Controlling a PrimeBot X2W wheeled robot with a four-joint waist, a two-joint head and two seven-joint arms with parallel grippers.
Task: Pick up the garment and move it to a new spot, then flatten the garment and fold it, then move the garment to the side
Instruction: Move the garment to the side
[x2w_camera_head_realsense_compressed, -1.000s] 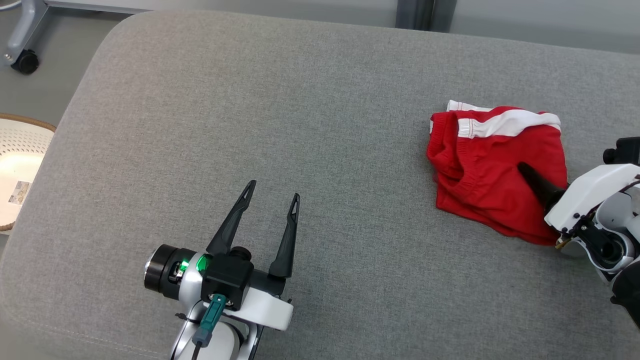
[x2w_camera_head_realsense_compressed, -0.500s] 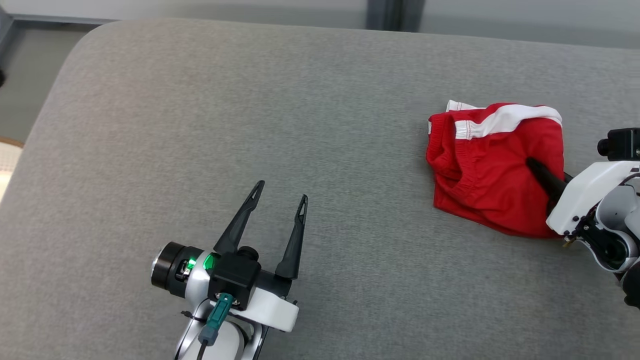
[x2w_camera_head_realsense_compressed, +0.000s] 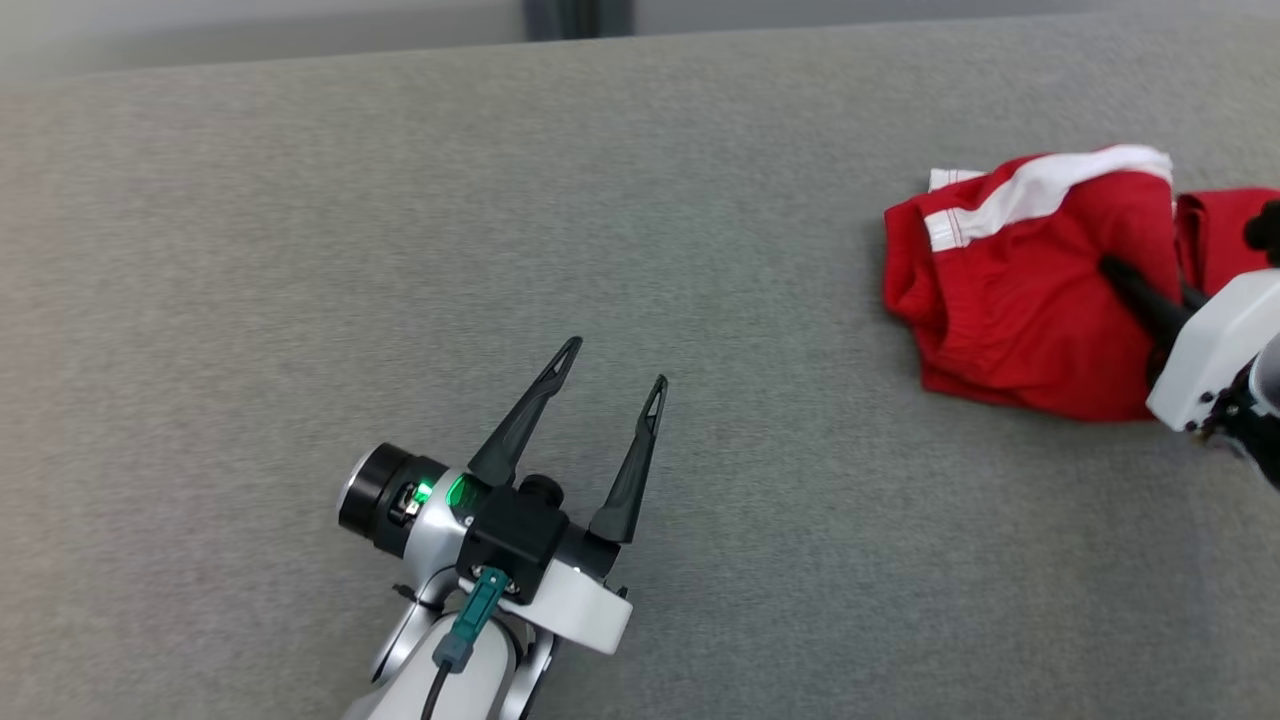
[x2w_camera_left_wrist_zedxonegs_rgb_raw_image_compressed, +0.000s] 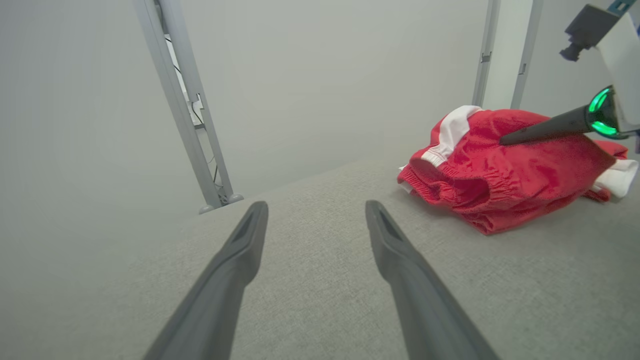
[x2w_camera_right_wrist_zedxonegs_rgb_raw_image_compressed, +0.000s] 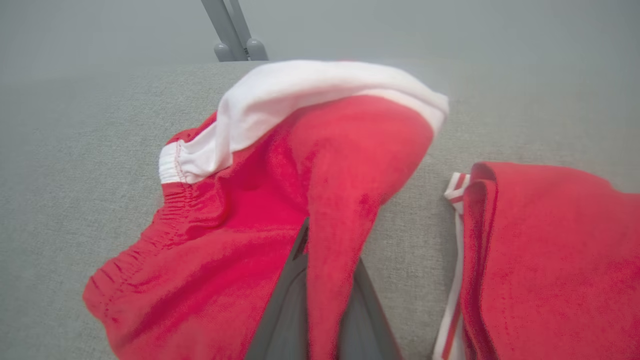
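Observation:
The garment (x2w_camera_head_realsense_compressed: 1000, 300) is a pair of red shorts with a white band, crumpled at the right of the grey padded surface (x2w_camera_head_realsense_compressed: 400, 200). My right gripper (x2w_camera_head_realsense_compressed: 1112, 270) comes in from the right edge and is shut on a raised fold of the garment (x2w_camera_right_wrist_zedxonegs_rgb_raw_image_compressed: 240, 225); the red cloth runs pinched between its fingers (x2w_camera_right_wrist_zedxonegs_rgb_raw_image_compressed: 280, 310). A separate red garment with a striped hem (x2w_camera_right_wrist_zedxonegs_rgb_raw_image_compressed: 550, 250) lies flat just right of them. My left gripper (x2w_camera_head_realsense_compressed: 615, 365) hovers open and holds nothing at the lower middle, well left of the garment (x2w_camera_left_wrist_zedxonegs_rgb_raw_image_compressed: 500, 170).
The grey padded surface spreads wide to the left and front of the garment. Grey metal posts (x2w_camera_left_wrist_zedxonegs_rgb_raw_image_compressed: 185, 110) and a pale wall stand beyond its far edge.
The head camera has turned, shifting the whole picture. My right gripper has shut on a fold of the garment and raised it slightly, and a separate red garment has come into view at its right. The left gripper stays open.

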